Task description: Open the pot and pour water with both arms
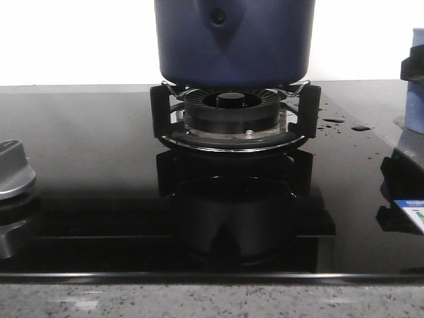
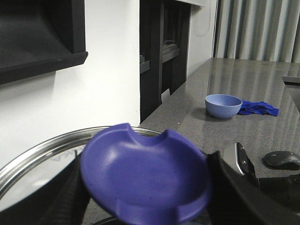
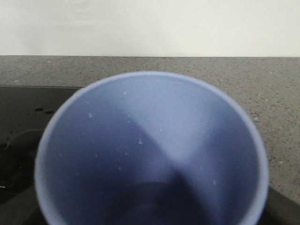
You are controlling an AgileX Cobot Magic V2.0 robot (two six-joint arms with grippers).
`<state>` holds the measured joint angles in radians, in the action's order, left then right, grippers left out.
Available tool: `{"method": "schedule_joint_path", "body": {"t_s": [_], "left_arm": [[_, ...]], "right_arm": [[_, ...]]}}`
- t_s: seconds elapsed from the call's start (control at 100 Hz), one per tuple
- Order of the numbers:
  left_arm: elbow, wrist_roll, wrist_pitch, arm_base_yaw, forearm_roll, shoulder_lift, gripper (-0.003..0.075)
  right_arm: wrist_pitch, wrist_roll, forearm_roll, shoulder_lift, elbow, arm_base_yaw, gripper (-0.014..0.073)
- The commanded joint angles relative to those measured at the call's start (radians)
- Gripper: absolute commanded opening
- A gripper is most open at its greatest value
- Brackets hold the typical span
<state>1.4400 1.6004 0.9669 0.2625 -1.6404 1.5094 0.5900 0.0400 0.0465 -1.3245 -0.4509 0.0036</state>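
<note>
The pot (image 1: 233,43) sits on the burner (image 1: 232,112). Its lid (image 2: 145,176) appears held in the left jaws, off the pot, so opening seems done. The right jaws' state cannot be told; an apparently empty cup (image 3: 152,150) fills their view. Pouring looks finished; the lid likely needs replacing.

Left arm's fingers (image 2: 243,197) black, blurred, broad, matte
</note>
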Motion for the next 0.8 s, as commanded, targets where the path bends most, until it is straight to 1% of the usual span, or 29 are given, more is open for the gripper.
{"method": "schedule_joint_path", "body": {"t_s": [0.0,0.09,0.17,0.23,0.39,0.63,0.79], "left_arm": [[0.030,-0.006,0.010,0.001,-0.099,-0.047,0.0275],[0.030,-0.006,0.008,-0.001,-0.101,-0.053,0.0275],[0.030,-0.010,0.008,-0.009,-0.101,-0.063,0.0275],[0.030,-0.034,0.008,-0.022,-0.097,-0.078,0.0275],[0.030,-0.044,0.008,-0.056,-0.076,-0.115,0.0275],[0.030,-0.133,0.012,-0.079,-0.035,-0.151,0.0275],[0.030,-0.133,0.012,-0.079,-0.031,-0.168,0.0275]], "right_arm": [[0.116,0.000,-0.035,0.023,-0.028,-0.005,0.0110],[0.122,0.000,-0.075,0.055,-0.032,-0.005,0.0080],[0.119,0.000,-0.148,0.104,-0.044,-0.003,0.0080],[0.102,0.000,-0.181,0.149,-0.065,0.002,0.0080],[-0.055,0.000,-0.298,0.232,-0.198,0.044,0.0080],[-0.303,0.000,-0.553,0.223,-0.451,0.166,0.0080],[-0.368,0.000,-0.646,0.175,-0.564,0.232,0.0080]]}}
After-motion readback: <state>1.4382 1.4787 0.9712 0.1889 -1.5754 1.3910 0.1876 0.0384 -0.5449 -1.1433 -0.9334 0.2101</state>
